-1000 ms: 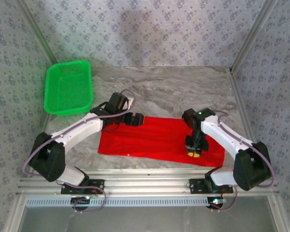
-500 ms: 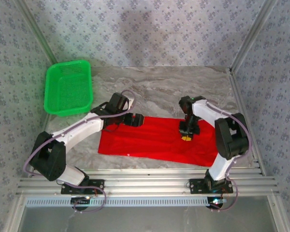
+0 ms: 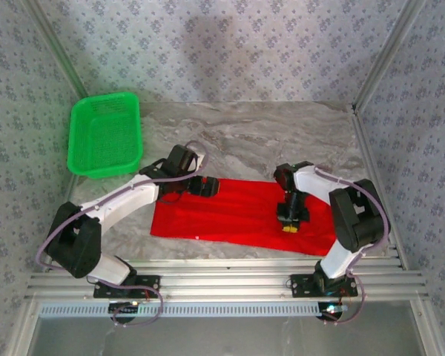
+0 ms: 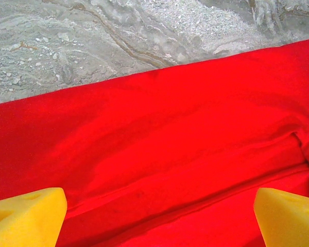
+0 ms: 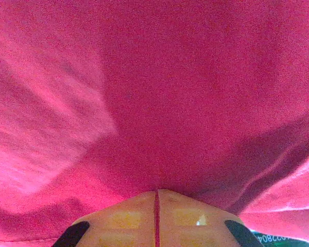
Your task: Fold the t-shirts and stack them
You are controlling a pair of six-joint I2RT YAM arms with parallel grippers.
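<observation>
The red t-shirt (image 3: 230, 215) lies as a long folded strip across the near half of the table, and its teddy-bear print is hidden. My left gripper (image 3: 205, 185) hovers over the strip's far left edge. In the left wrist view it (image 4: 157, 215) is open, its yellow pads (image 4: 26, 218) wide apart above a fold of red cloth (image 4: 170, 128). My right gripper (image 3: 289, 222) is over the strip's right part. In the right wrist view it (image 5: 156, 193) is shut on the shirt (image 5: 159, 77), a thin red line of cloth showing between the pads.
A green mesh basket (image 3: 104, 133) stands at the far left corner. Bare marble table (image 3: 282, 133) stretches behind the shirt. An aluminium rail (image 3: 222, 278) runs along the near edge, and patterned walls close in the sides.
My right gripper has swung from the shirt's right end toward the middle, then slightly nearer. The left arm has barely moved.
</observation>
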